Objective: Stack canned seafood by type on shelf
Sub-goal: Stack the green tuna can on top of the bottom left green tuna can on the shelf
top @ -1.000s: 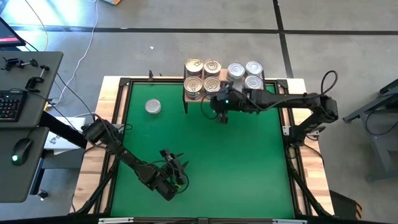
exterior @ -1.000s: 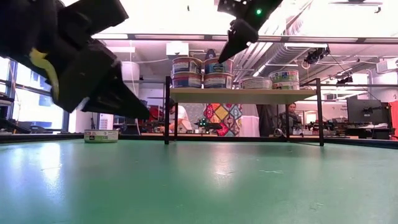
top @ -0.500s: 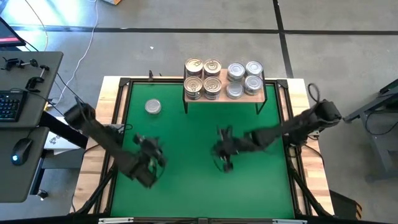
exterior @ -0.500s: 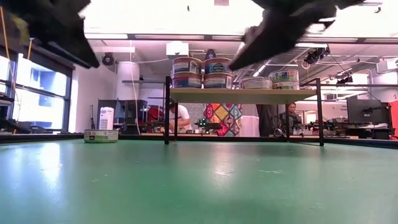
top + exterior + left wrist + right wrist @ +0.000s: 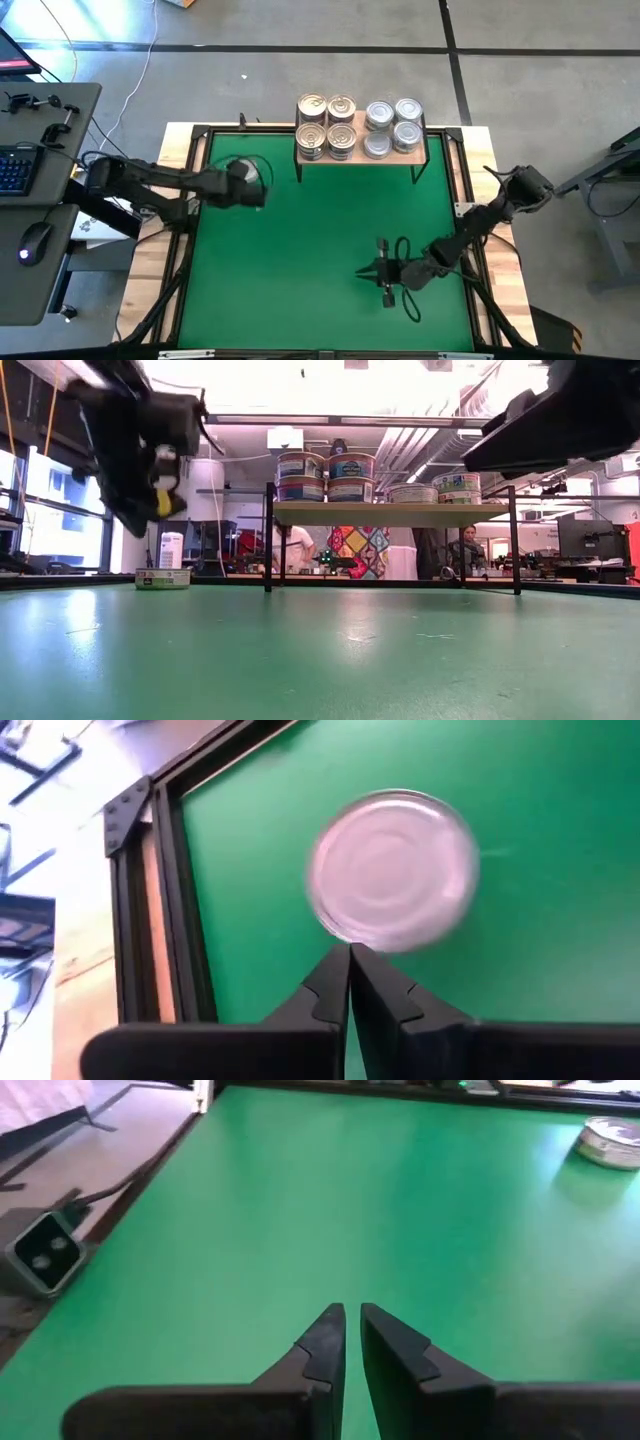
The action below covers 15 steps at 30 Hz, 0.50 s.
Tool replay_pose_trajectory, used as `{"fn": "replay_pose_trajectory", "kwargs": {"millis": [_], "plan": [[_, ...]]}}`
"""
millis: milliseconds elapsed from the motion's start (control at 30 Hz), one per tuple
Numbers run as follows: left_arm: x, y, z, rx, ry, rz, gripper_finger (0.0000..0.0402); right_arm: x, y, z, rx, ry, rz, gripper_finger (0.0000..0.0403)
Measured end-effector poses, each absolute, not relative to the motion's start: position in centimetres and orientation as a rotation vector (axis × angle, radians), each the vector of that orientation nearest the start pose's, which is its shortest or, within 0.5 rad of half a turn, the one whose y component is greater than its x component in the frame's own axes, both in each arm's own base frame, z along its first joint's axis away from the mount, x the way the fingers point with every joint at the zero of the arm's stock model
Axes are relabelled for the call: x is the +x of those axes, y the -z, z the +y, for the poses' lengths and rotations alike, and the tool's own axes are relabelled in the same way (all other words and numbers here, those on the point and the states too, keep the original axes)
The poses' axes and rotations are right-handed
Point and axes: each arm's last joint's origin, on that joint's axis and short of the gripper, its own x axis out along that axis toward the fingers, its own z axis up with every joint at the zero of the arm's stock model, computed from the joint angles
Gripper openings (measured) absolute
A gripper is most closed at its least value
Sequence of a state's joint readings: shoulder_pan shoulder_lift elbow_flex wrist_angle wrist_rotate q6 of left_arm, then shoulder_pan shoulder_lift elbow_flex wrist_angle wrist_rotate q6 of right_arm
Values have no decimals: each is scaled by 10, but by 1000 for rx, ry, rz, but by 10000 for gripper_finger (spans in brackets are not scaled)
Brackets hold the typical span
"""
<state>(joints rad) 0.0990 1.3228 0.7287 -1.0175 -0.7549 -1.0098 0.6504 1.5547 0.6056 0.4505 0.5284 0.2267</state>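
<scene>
1. Your one loose tin (image 5: 246, 171) sits flat on the green mat (image 5: 320, 250) near its far-left corner, silver lid facing straight up; being round, it has no long axis to speak of.
2. From the left wrist view you see that same tin (image 5: 392, 870) just past the fingertips (image 5: 335, 970), close to the black frame rail (image 5: 165, 890) at the mat's edge.
3. Your left gripper (image 5: 252, 190) hangs right beside the tin with its fingers pressed together, holding nothing; the tin is in front of the tips, not between them.
4. Your right gripper (image 5: 384, 270) is low over the near-right part of the mat, well apart from the tin. Its fingers (image 5: 325, 1342) are nearly together with only a thin slit between them, and they hold nothing.
5. The shelf (image 5: 361, 150) stands at the far edge of the mat, its long side running left to right. Gold-lidded tins (image 5: 326, 125) are grouped on its left half and silver-lidded tins (image 5: 392, 126) on its right, all lids up.
6. In the low view, the left group (image 5: 325, 476) stands two tins high.
7. The mat lies inside a black frame on a light wood table (image 5: 505, 290).
8. Beyond the table you have a grey floor, a desk with a keyboard (image 5: 15, 170) and mouse (image 5: 37, 238) to the left, and, in the low view, people (image 5: 290, 548) seated far behind the shelf.
</scene>
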Motion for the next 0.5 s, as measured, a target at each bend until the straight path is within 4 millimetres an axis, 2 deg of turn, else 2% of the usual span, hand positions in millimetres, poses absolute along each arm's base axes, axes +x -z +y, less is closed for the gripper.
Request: {"fn": "replay_pose_trajectory", "kwargs": {"millis": [100, 267, 500], "plan": [[183, -171, 59, -231, -1326, 1040, 3, 236, -159, 167, -58, -87, 424, 28], [189, -159, 84, -263, -1231, 1021, 1, 238, -160, 165, -69, -74, 411, 28], [189, -153, 96, -271, -1153, 1104, 0, 238, -161, 166, -62, -66, 397, 28]]}}
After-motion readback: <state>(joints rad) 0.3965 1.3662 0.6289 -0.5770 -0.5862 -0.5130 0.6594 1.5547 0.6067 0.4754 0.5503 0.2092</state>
